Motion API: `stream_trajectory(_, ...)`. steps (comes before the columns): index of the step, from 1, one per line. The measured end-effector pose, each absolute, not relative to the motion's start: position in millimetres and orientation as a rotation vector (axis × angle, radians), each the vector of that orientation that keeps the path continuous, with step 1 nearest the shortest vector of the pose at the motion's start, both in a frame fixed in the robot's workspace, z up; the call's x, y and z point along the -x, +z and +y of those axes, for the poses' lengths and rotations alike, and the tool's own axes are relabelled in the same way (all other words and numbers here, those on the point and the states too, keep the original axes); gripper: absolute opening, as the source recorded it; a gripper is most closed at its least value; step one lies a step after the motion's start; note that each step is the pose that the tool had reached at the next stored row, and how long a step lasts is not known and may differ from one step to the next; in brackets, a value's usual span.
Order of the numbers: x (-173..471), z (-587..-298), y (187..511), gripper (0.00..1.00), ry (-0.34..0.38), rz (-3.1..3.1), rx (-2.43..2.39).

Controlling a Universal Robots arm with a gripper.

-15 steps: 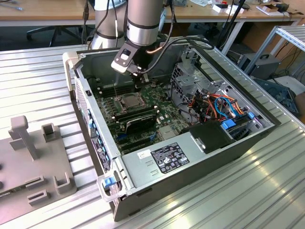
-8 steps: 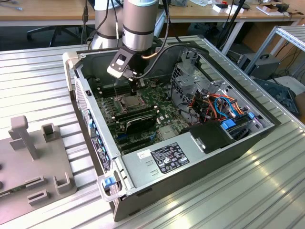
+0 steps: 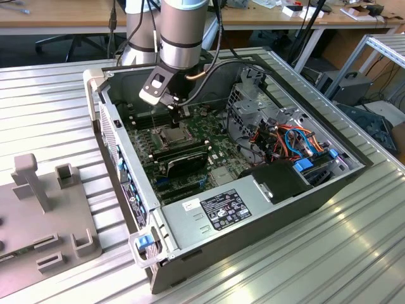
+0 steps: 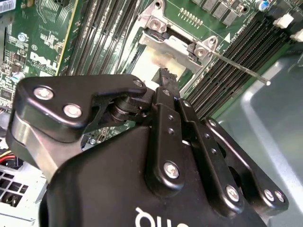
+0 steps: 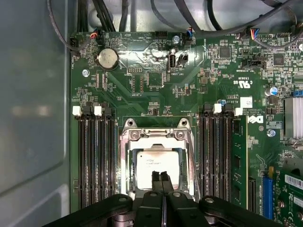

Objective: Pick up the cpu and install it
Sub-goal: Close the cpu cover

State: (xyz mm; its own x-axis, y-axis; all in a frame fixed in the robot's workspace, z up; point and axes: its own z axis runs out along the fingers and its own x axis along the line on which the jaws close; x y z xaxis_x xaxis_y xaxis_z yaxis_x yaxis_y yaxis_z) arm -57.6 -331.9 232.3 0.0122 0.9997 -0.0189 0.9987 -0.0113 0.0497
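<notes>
The cpu, a flat square chip with a dull silver top, lies inside the motherboard's socket, ringed by the metal socket frame. In the exterior view the cpu sits near the middle of the board in the open computer case. My gripper hangs straight over the chip's edge, its two black fingers pressed together with nothing between them. In the second wrist view the fingertips stand just above the pale cpu, and whether they touch it I cannot tell.
Black memory slots run along both sides of the socket. A thin metal lever rod sticks out beside the frame. The case wall, cables and a power supply crowd the board. A grey fixture stands at the exterior view's left.
</notes>
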Motion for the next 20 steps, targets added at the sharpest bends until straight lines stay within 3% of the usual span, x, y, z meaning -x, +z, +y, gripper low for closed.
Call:
stream_trajectory(4,57.7,-332.0,231.2,0.11,-0.014,2.195,-2.22)
stream_trajectory(20,67.8,-333.9,213.4,0.11,-0.014,2.202,-2.214)
